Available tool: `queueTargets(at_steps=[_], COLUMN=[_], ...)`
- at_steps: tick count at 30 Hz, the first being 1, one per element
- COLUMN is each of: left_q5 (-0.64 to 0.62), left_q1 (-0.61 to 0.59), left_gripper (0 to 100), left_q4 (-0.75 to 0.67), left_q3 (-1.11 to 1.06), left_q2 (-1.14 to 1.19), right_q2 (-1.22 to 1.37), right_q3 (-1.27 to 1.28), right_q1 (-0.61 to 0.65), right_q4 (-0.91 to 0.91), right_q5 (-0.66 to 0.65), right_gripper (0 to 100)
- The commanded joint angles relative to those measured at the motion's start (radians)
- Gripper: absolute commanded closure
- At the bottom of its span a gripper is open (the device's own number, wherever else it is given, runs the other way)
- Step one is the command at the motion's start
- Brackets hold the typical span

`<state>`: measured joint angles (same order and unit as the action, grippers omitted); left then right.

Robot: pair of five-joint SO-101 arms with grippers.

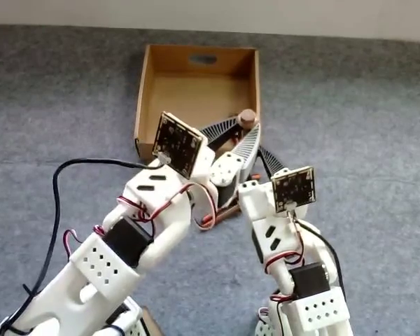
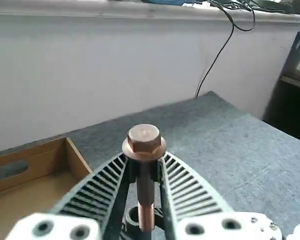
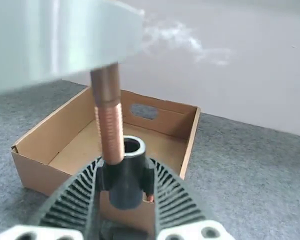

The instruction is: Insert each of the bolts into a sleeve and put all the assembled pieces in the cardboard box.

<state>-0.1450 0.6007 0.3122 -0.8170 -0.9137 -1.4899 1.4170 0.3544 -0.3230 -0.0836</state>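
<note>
My left gripper (image 2: pixel 146 167) is shut on a copper bolt (image 2: pixel 144 150), held upright with its hex head on top. In the right wrist view the bolt's threaded shank (image 3: pixel 109 127) comes down beside the mouth of a dark sleeve (image 3: pixel 124 172); its tip is hidden, so I cannot tell whether it is inside. My right gripper (image 3: pixel 124 182) is shut on that sleeve. From the high view both grippers meet over the near right corner of the cardboard box (image 1: pixel 196 91), with the bolt head (image 1: pixel 247 117) showing there.
The open cardboard box (image 3: pixel 50 135) sits on grey carpet behind the grippers, a piece with a copper bolt on its floor. Red and black cables (image 1: pixel 59 203) trail from the arms. A small brown object (image 1: pixel 148 322) peeks out at the near edge.
</note>
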Motion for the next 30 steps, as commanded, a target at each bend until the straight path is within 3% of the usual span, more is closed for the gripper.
queueTargets(at_steps=[1, 11, 20, 30], left_q5=[-0.003, -0.003, -0.003, -0.003], left_q1=[-0.019, -0.022, -0.022, -0.018], left_gripper=[99, 99, 99, 99], left_q4=[0.000, -0.071, -0.071, -0.049], left_q3=[0.059, 0.047, 0.041, 0.030], left_q2=[-0.024, -0.019, 0.107, 0.081], right_q2=[0.002, 0.002, 0.002, 0.002], right_q3=[-0.013, -0.013, -0.013, -0.013], right_q1=[0.004, 0.004, 0.004, 0.004], right_q4=[0.021, 0.019, 0.019, 0.019], right_q5=[0.000, 0.000, 0.000, 0.000], right_gripper=[99.2, 99.2, 99.2, 99.2])
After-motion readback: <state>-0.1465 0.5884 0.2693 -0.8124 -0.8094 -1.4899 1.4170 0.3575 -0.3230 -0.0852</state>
